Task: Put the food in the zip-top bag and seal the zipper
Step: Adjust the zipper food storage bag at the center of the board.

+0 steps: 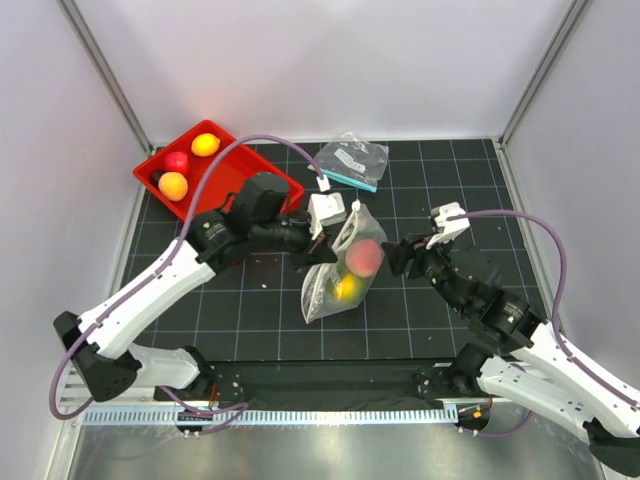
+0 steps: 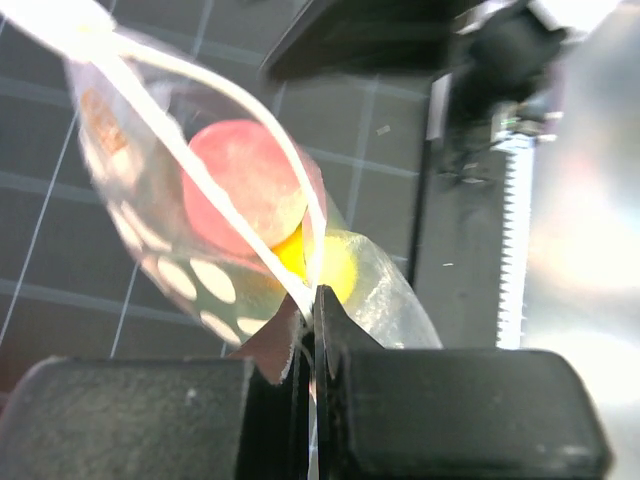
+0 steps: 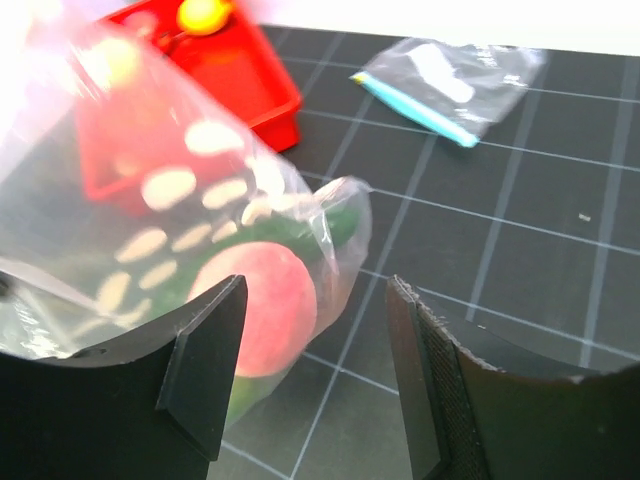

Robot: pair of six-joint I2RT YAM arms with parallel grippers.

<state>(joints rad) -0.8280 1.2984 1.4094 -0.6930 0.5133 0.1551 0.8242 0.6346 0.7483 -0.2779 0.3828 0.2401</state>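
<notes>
- The floor of this place is a black mat with thin white lines in squares, and plain white walls stand around it.
- A red tray sits at the far left corner of the mat. In it are a yellow fruit, a red fruit and an orange fruit.
- A small clear pouch with a teal strip lies flat at the far side, well apart from the arms.
- The zip-top bag is in the middle of the mat, between the two arms.
- The bag's long way runs from near-left to far-right. Its mouth faces the left gripper and its bottom faces the right gripper.
- Inside the bag are a pink peach and a yellow piece below it, touching it. The right wrist view shows something green beside the peach too.
- The zipper is a pale strip. Its two sides bow apart, so the mouth is open.
- The left gripper is on the bag's left side. Its fingers are squeezed tight on the bag's edge, right where the pale strip comes down.
- The right gripper is just beside the bag on the right. Its fingers stand wide apart and hold nothing.
</notes>
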